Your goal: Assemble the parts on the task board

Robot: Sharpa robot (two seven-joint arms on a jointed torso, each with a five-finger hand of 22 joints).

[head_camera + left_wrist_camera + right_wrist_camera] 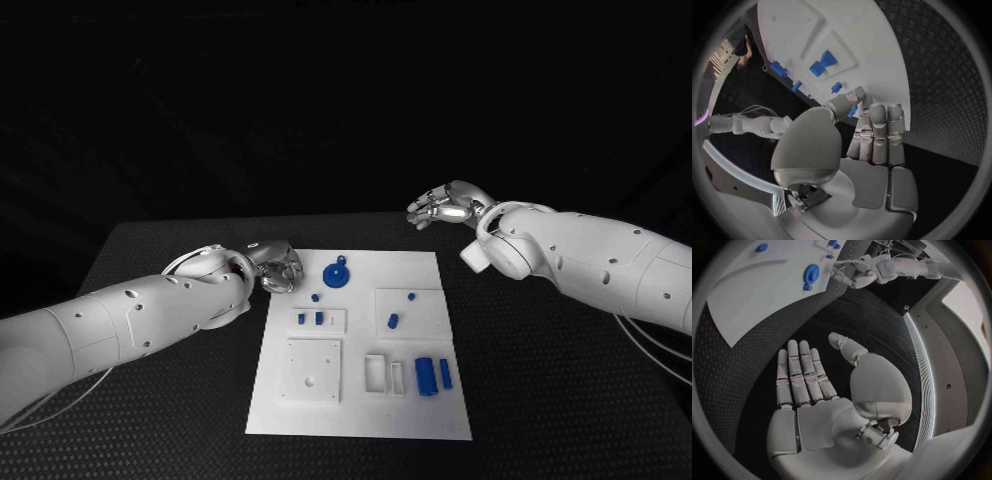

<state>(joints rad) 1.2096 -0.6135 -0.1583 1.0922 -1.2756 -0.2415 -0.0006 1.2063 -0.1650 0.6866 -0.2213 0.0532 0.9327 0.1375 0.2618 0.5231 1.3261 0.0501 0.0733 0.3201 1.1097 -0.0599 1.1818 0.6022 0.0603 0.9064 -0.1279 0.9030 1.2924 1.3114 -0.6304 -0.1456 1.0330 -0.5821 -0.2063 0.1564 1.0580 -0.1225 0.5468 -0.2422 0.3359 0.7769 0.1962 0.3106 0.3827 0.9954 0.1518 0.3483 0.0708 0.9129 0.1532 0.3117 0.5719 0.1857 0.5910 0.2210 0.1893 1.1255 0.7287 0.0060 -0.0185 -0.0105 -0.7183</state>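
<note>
I have the left hand [271, 268] hanging at the left edge of the task board [418, 420], fingers curled, side by side and holding nothing — parked there, I judge, because the round blue gear-like part [336, 276] lies just beside its fingertips. The right hand [444, 208] sits past the board's far right corner, over bare black table [577, 400], palm flat with fingers extended and slightly apart, also empty; I read that as waiting clear of the work. The other blue parts lie on the board: two small pegs [310, 319] in a recess, a pair of long blocks [431, 374] near the front — nothing looks assembled yet
</note>
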